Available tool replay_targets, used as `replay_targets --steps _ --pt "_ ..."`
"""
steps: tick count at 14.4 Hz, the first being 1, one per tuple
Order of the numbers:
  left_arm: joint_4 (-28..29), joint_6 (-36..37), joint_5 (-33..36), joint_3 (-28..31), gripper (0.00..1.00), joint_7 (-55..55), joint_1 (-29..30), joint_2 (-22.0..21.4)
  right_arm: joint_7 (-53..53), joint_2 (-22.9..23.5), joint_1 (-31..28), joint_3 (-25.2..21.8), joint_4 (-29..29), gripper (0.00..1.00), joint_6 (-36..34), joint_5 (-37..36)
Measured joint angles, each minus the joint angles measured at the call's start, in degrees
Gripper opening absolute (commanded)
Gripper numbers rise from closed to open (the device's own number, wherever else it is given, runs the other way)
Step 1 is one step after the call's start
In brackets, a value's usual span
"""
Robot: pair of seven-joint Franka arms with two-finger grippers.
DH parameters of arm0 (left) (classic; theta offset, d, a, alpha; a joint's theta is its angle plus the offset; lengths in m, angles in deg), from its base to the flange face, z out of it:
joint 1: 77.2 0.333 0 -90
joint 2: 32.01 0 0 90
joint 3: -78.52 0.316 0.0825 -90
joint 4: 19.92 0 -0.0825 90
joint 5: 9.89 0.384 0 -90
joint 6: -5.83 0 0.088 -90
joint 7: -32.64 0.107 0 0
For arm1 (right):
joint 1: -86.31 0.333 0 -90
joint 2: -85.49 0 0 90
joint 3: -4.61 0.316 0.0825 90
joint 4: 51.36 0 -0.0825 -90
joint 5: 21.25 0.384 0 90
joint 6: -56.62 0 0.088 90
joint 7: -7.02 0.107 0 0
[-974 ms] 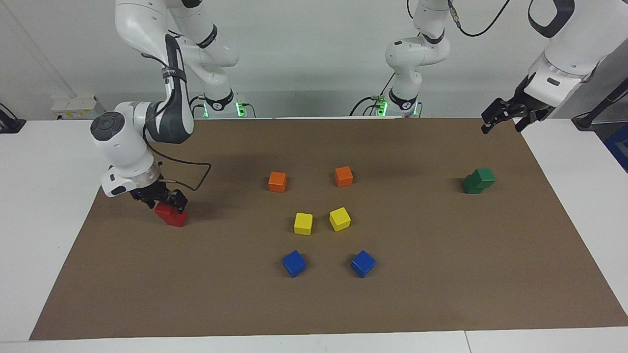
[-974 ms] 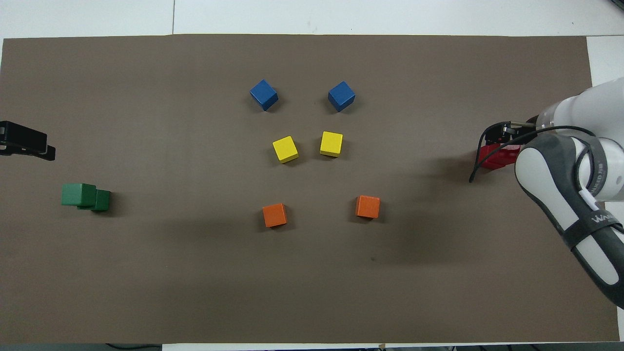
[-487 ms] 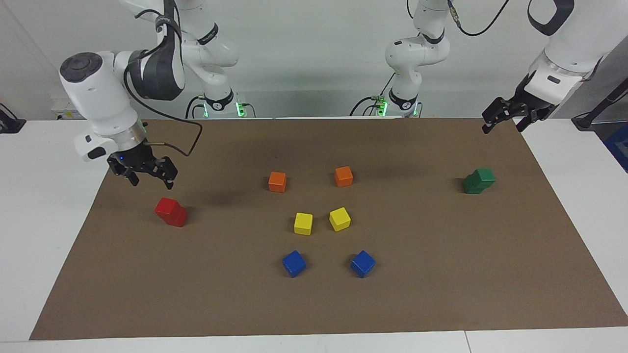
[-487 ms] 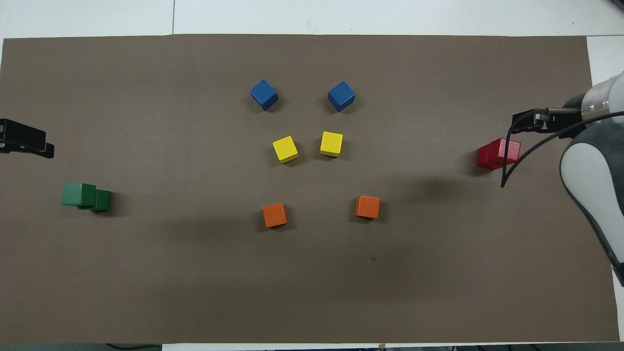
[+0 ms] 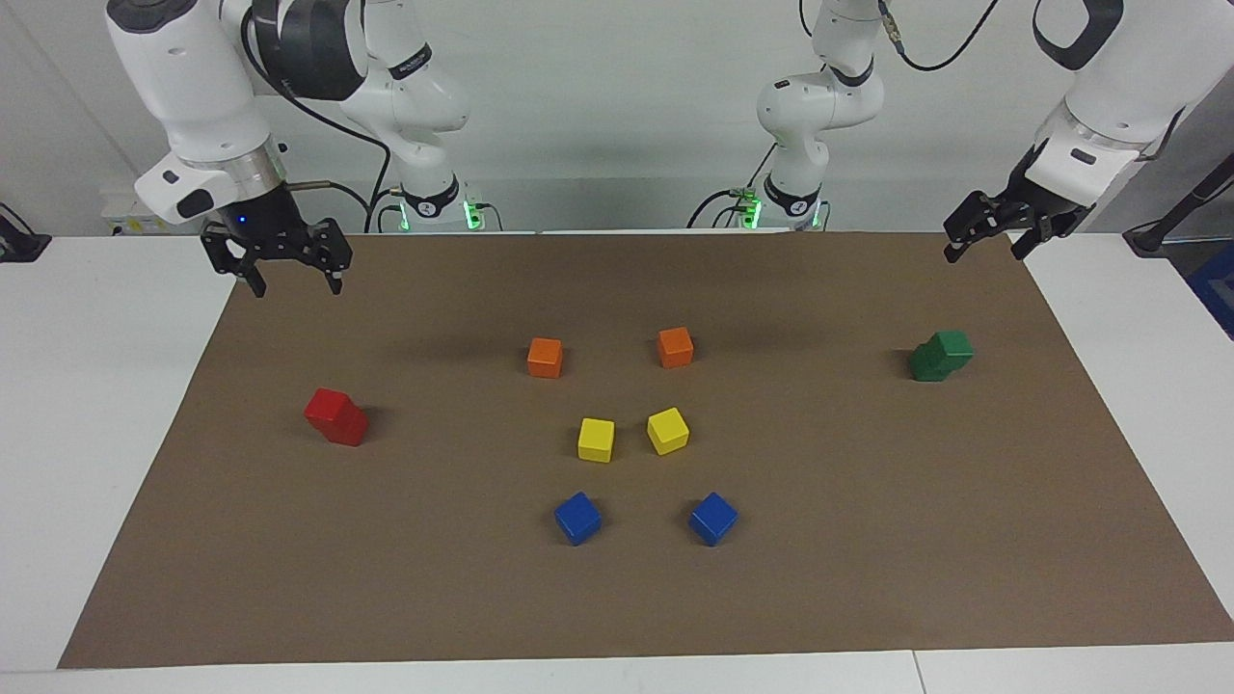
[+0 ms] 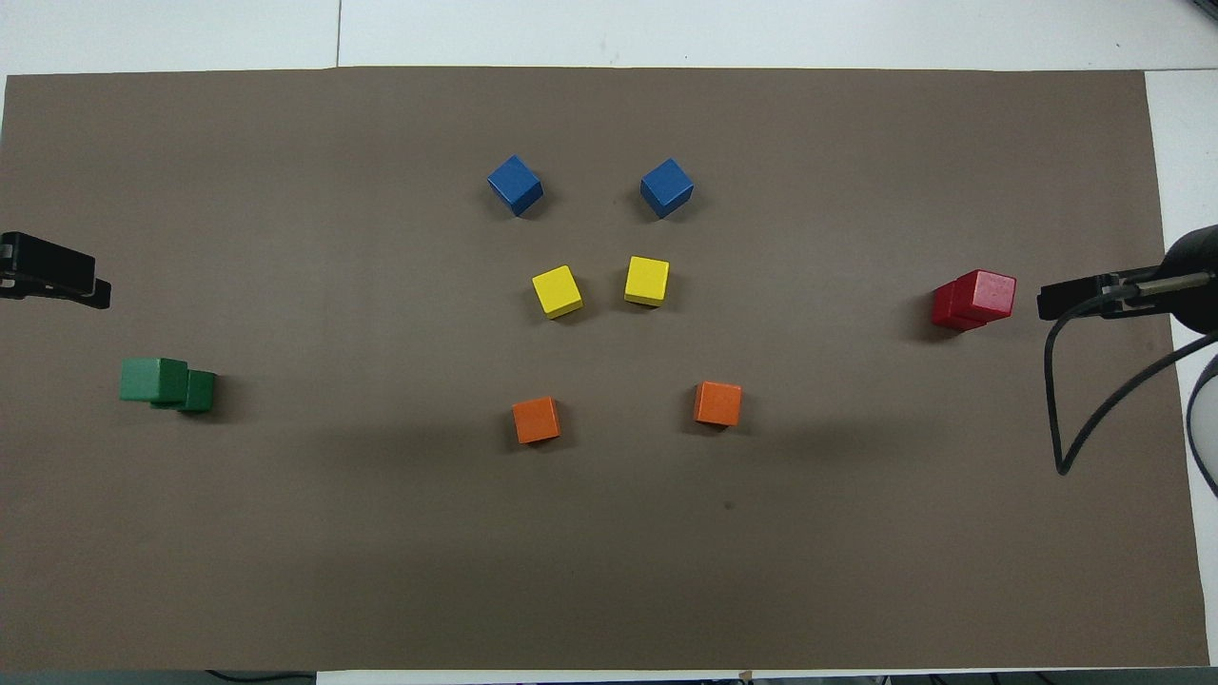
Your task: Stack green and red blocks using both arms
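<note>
From the facing camera: my right gripper (image 5: 294, 273) hangs in the air over the brown mat's (image 5: 868, 540) corner at the right arm's end, fingers spread wide and pointing down, holding nothing; my left gripper (image 5: 988, 241) hangs over the mat's corner at the left arm's end, tilted, fingers apart and empty; both white jointed arms bend down from above. The red blocks (image 5: 336, 415) are matte cubes stacked one on the other, the upper one sitting a little askew, on the mat toward the right arm's end; the green blocks (image 5: 941, 355) are stacked the same way, upper one offset, toward the left arm's end. Between the stacks lie pairs of single cubes: orange blocks (image 5: 545, 357) nearest the robots, yellow blocks (image 5: 596, 440) next, blue blocks (image 5: 577, 518) farthest.

From overhead: my right gripper (image 6: 1094, 297) shows as a black bar just beside the red blocks (image 6: 975, 299), a loose black cable (image 6: 1085, 428) looping under it; my left gripper (image 6: 52, 276) shows at the mat's (image 6: 381, 571) edge, near the green blocks (image 6: 166, 383); the mat is flat, dull and smooth.
</note>
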Motion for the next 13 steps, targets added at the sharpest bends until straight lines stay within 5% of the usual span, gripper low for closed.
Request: replay_targets --steps 13 --pt "-0.03 -0.03 0.0 0.06 1.0 0.0 0.0 0.0 0.32 1.0 0.0 0.0 4.75 1.0 -7.92 0.75"
